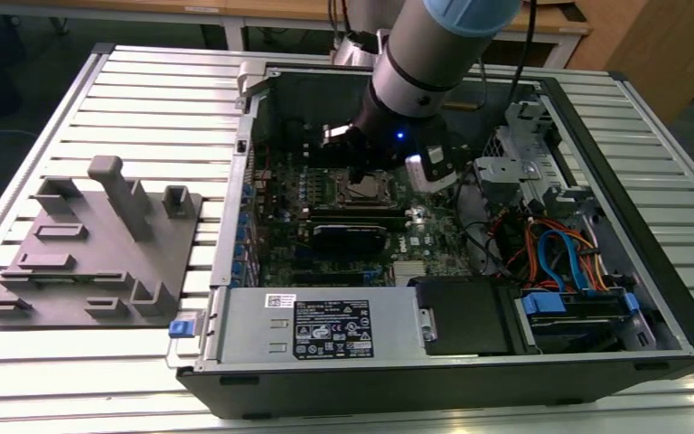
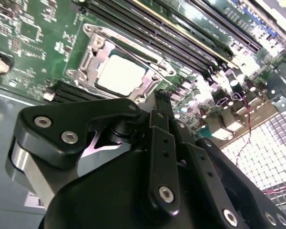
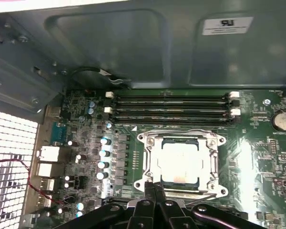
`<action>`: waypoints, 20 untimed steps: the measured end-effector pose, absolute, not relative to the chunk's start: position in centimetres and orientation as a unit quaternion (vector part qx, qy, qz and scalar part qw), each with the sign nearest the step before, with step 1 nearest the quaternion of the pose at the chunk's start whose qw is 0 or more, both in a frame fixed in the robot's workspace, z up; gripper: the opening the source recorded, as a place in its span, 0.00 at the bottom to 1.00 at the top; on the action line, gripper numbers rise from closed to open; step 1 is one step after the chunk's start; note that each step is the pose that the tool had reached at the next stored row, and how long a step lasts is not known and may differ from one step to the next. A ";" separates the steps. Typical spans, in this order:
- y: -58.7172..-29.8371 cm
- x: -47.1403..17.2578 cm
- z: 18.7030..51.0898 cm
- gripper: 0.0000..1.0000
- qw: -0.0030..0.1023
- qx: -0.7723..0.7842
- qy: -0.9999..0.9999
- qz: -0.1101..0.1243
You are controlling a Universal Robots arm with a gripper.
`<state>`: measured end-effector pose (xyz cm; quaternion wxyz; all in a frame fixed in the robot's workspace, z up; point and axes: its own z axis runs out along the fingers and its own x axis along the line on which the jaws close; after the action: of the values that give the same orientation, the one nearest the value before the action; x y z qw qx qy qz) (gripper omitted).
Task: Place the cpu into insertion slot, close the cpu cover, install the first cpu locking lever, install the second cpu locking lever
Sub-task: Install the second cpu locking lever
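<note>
the tool [image 3: 155, 187], its fingers closed together on nothing, sits at the edge of the cpu cover [image 3: 181, 139] (cpu [image 3: 180, 162] already seated), so a sideways slip could scratch the socket.

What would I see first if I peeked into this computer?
First the shiny square cpu, sitting in its socket in the middle of the green board with the silvery cpu cover framed around it. Right beside the socket's edge is the black gripper. In the exterior view, the big grey arm reaches down into the open case.
</note>
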<state>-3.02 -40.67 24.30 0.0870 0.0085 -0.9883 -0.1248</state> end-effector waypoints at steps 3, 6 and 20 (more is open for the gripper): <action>-40.7 -2.7 24.3 0.11 0.088 0.007 -0.988 -0.123; -40.7 -2.7 24.3 0.11 0.088 0.007 -0.989 -0.119; -41.7 -3.3 23.3 0.11 0.088 0.004 -0.990 -0.111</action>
<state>-3.29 -41.69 23.29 0.0881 0.0043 -0.9899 -0.1107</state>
